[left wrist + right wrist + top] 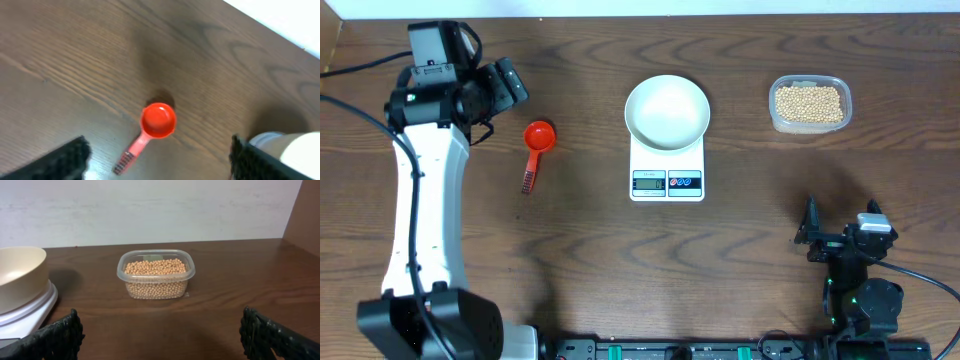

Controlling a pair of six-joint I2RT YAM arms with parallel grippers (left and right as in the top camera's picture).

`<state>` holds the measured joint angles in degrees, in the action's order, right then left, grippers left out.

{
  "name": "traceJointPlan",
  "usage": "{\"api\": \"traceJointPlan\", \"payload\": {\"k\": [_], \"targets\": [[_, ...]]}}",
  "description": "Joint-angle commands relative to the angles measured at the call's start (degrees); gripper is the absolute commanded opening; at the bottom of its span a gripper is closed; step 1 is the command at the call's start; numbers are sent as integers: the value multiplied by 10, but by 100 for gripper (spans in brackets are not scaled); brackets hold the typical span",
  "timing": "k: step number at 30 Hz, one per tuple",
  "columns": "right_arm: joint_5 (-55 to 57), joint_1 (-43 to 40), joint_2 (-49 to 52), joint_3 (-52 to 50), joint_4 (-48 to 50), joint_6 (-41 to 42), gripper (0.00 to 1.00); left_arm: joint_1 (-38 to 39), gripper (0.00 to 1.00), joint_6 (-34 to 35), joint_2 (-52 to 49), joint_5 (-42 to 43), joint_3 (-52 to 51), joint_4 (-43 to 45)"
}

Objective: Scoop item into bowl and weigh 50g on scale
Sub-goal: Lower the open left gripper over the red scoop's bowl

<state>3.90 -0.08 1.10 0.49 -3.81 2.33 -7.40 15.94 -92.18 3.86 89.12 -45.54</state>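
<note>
The white bowl (667,110) sits empty on the white scale (667,180) at the table's middle. Tan-yellow beans (809,102) fill a clear plastic tub (778,122) at the back right; both also show in the right wrist view, the beans (156,267) in the tub (155,287). A red scoop (537,140) lies left of the scale; in the left wrist view the scoop (157,120) lies below the fingers. My left gripper (505,82) is open, raised at the back left, apart from the scoop. My right gripper (835,237) is open and empty near the front right.
The bowl (15,275) and scale (30,311) show at the left edge of the right wrist view. A pale wall runs behind the table's far edge. Black equipment (670,350) lines the front edge.
</note>
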Motion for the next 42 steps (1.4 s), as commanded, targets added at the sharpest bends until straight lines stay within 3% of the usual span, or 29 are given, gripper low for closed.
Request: {"api": "traceJointPlan", "payload": {"k": [1, 5, 17, 23, 31, 37, 42], "targets": [[5, 4, -1, -2, 0, -3, 99, -2, 83, -54, -31, 3, 6, 4], [5, 4, -1, -2, 0, -3, 99, -3, 76, -127, -66, 57, 6, -17], [5, 4, -1, -2, 0, -3, 99, -5, 69, -215, -166, 60, 6, -22], [5, 4, -1, -2, 0, -3, 99, -20, 69, -219, -214, 60, 6, 5], [5, 4, -1, -2, 0, -3, 99, -36, 60, -245, -260, 61, 6, 11], [5, 4, -1, -2, 0, -3, 99, -35, 44, -258, -279, 98, 6, 17], [5, 4, -1, -2, 0, -3, 99, -35, 43, -258, -284, 103, 6, 37]]}}
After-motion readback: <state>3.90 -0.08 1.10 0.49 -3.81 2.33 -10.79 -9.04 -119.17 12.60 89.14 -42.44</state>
